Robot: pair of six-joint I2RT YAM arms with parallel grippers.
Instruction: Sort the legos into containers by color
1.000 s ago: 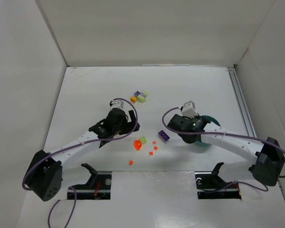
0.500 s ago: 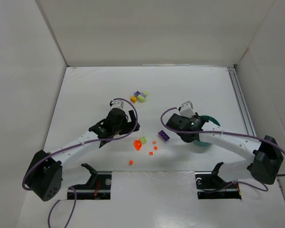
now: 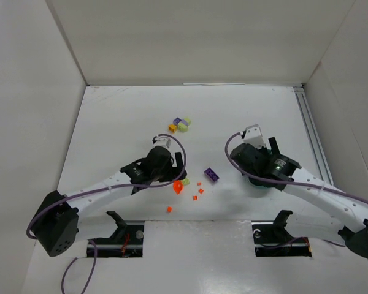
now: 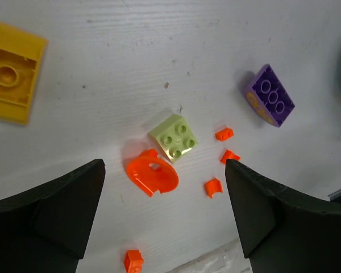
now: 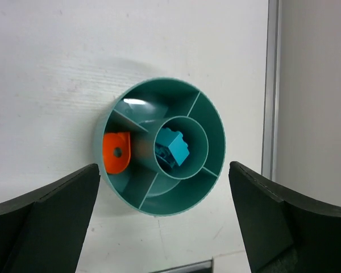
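Note:
My left gripper [image 4: 165,219] hangs open over loose legos on the white table. Between its fingers lie an orange rounded piece [image 4: 153,176] touching a pale green brick [image 4: 173,137], with several tiny orange bits [image 4: 212,186] around them. A purple brick [image 4: 268,95] lies to the right and a yellow brick [image 4: 11,79] to the left. My right gripper [image 5: 165,222] is open above the round teal bowl [image 5: 209,122]. An orange piece [image 5: 116,152] lies in the bowl's left compartment and a teal brick [image 5: 173,149] in its central cup. The other compartments look bare.
A small cluster of purple, yellow and pale green bricks [image 3: 181,124] lies farther back on the table. A metal rail [image 3: 311,138] runs along the right edge. White walls enclose the left, back and right sides. The right arm hides most of the bowl [image 3: 258,184] from above.
The right gripper has opened over the bowl. The left gripper has moved right, over the orange and green pieces.

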